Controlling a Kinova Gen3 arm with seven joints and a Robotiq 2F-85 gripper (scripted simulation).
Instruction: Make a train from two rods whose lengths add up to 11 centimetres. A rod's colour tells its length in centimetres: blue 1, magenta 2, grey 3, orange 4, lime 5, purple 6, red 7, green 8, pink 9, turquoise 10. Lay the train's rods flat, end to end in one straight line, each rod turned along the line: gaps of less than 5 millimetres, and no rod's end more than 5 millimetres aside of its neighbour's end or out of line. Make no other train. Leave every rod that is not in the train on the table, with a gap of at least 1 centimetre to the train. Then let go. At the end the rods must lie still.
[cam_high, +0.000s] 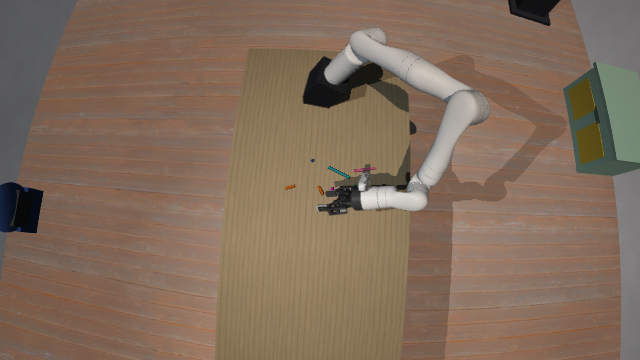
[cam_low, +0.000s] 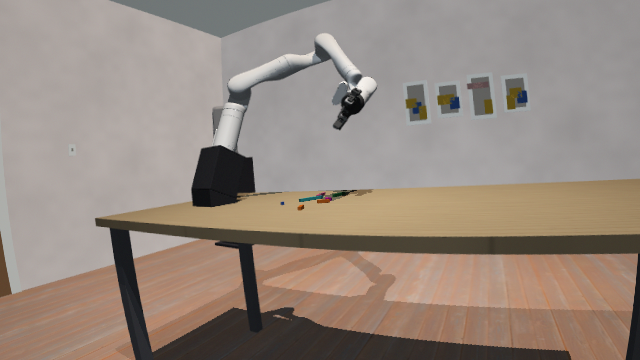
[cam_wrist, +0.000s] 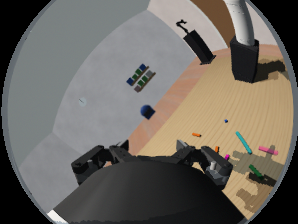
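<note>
My gripper (cam_high: 324, 200) (cam_wrist: 152, 145) is open and empty, high above the table and tilted sideways. A turquoise rod (cam_high: 339, 172) (cam_low: 311, 199) (cam_wrist: 243, 142) and a small blue rod (cam_high: 313, 160) (cam_low: 282, 203) (cam_wrist: 226, 121) lie apart on the table. A pink rod (cam_high: 365, 169) (cam_wrist: 268, 150) lies beyond the turquoise one. One orange rod (cam_high: 290, 187) (cam_low: 300, 207) (cam_wrist: 196, 134) lies alone; another orange rod (cam_high: 321, 190) (cam_low: 323, 201) (cam_wrist: 217, 149) lies near a magenta rod (cam_high: 332, 189) (cam_low: 328, 199) (cam_wrist: 227, 157). A green rod (cam_wrist: 256, 171) is mostly hidden under the arm in the top view. No two rods lie end to end in line.
The wooden table (cam_high: 280, 280) (cam_low: 450, 215) carries the arm's black base (cam_high: 325, 90) (cam_low: 215, 175) (cam_wrist: 244, 60) at one end. The arm's shadow falls over the pink and green rods. The table's long edge runs beneath the forearm in the top view.
</note>
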